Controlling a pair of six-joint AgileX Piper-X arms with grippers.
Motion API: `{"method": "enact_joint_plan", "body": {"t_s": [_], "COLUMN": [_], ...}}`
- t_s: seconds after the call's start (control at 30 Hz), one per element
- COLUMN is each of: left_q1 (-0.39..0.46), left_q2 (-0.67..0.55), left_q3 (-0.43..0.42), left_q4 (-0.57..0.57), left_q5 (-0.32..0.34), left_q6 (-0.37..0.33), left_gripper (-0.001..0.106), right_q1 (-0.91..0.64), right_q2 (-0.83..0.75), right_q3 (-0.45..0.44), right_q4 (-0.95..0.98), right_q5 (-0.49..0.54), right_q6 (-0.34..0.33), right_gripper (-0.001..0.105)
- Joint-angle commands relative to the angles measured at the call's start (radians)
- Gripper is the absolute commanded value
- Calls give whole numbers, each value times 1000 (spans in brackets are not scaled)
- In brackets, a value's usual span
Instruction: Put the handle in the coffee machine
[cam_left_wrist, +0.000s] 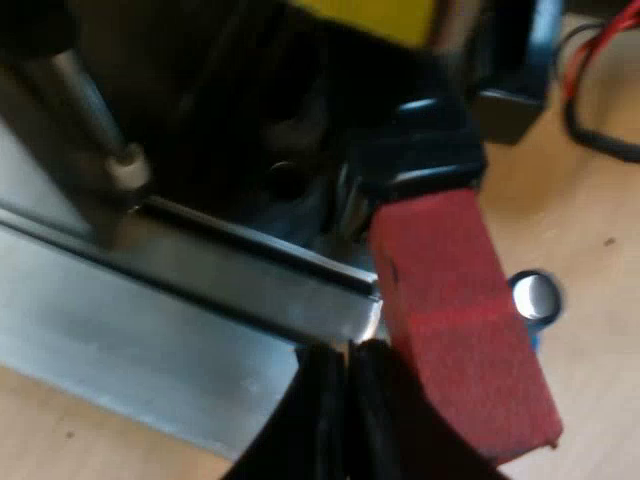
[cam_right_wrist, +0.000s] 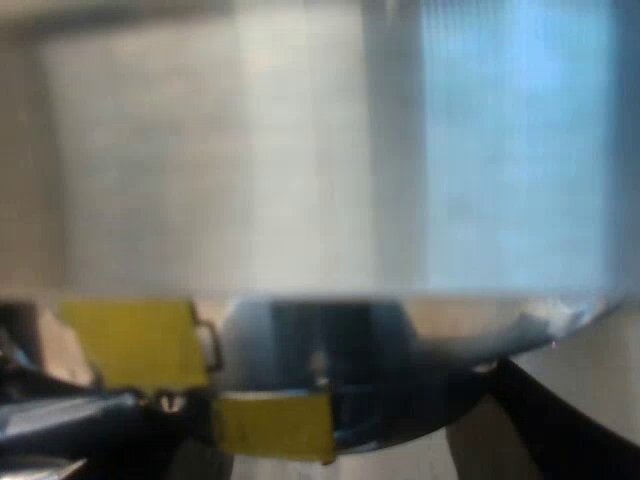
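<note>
Both tips of the left end effector (cam_left_wrist: 348, 365) are pressed together, pinching nothing, and seem to rest against the handle's red end (cam_left_wrist: 455, 320). The red end juts from the espresso machine (cam_left_wrist: 250, 120), beyond the tips and above its metal tray (cam_left_wrist: 150, 320). The holder looks seated, perhaps not turned home. Sweep the red end sideways, flat and steady, keeping full contact so it cannot slip past. The right end effector (cam_right_wrist: 310, 450) hangs close against the machine; I cannot tell its state.
</note>
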Motion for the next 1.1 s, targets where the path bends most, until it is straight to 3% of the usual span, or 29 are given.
{"method": "enact_joint_plan", "body": {"t_s": [0.03, 0.23, 0.37, 0.63, 0.93, 1.1], "left_q1": [-3, -11, -107, -150, -150, -150], "left_q2": [-6, -6, -6, -6, -6, -6], "left_q3": [-7, -7, -7, -7, -7, -7], "left_q4": [46, 90, 148, 191, 188, 119], "left_q5": [30, 67, 67, 79, 64, -4], "left_q6": [4, 4, 12, 12, 15, 15], "left_gripper": [0, 0, 0, 0, 0, 0], "right_q1": [-5, -5, -5, -5, -37, -36], "right_q2": [-17, -17, -17, -17, -17, -17], "right_q3": [-9, -9, -9, -9, -11, -11], "right_q4": [-60, -60, -60, -95, -197, -213], "right_q5": [3, 3, 3, 3, -58, -77], "right_q6": [-4, -8, -39, -48, -46, -46], "right_gripper": [50, 50, 50, 50, 50, 50]}}
